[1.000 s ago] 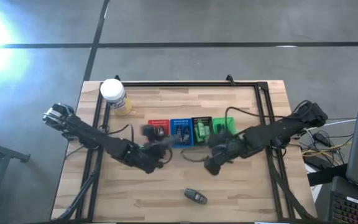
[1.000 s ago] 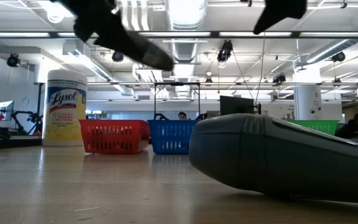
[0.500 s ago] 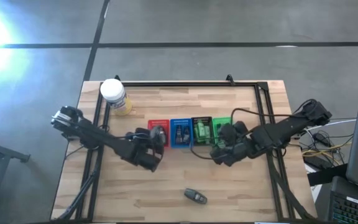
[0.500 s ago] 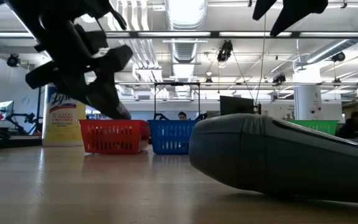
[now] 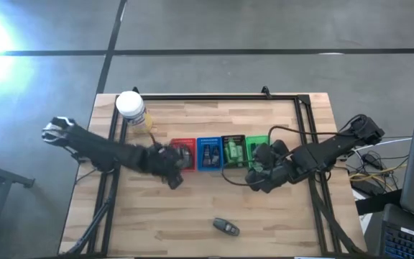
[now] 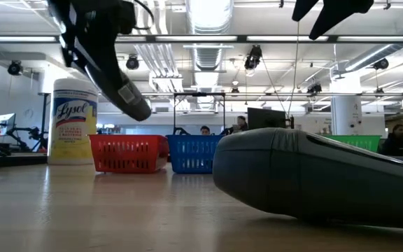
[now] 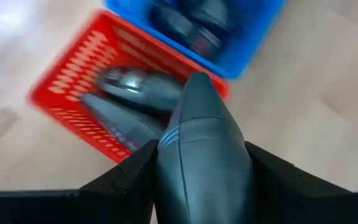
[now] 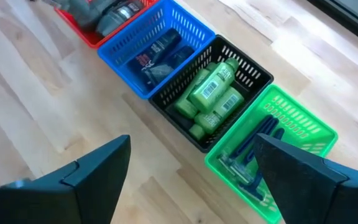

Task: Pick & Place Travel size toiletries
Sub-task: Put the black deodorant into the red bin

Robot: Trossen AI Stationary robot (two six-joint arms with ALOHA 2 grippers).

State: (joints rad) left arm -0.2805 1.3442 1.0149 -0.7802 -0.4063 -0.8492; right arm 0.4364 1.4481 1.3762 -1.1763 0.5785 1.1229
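My left gripper (image 5: 176, 171) is shut on a dark grey oblong bottle (image 7: 201, 149), just above the near side of the red tray (image 7: 73, 87). That tray holds other dark grey bottles (image 7: 135, 84). My right gripper (image 8: 194, 168) is open and empty, above the table near the green tray (image 8: 291, 124); it also shows in the high view (image 5: 255, 178). Another dark grey bottle (image 5: 226, 226) lies on its side near the table's near edge, and fills the low view's foreground (image 6: 313, 175). My left gripper pinches the dark grey bottle by its two sides (image 7: 166, 168) between the two fingers (image 7: 126, 180). The bottle lies along the fingers, and its narrow end (image 7: 197, 84) sticks out past them. It is lifted clear and slants down toward the red tray, as the low view (image 6: 133, 106) shows.
The red, blue (image 8: 160, 50), black (image 8: 213, 93) and green trays stand in a row across the table's middle. The black tray holds green bottles, the green one blue razors. A white-lidded jar (image 5: 131, 109) stands at the far left. A black frame (image 5: 207, 97) edges the table.
My left gripper has carried the dark grey bottle a little left and down, near the red tray, and has tipped it from high and slanting to pointing down at the tray. My right gripper has moved toward the far edge, close to the green tray.
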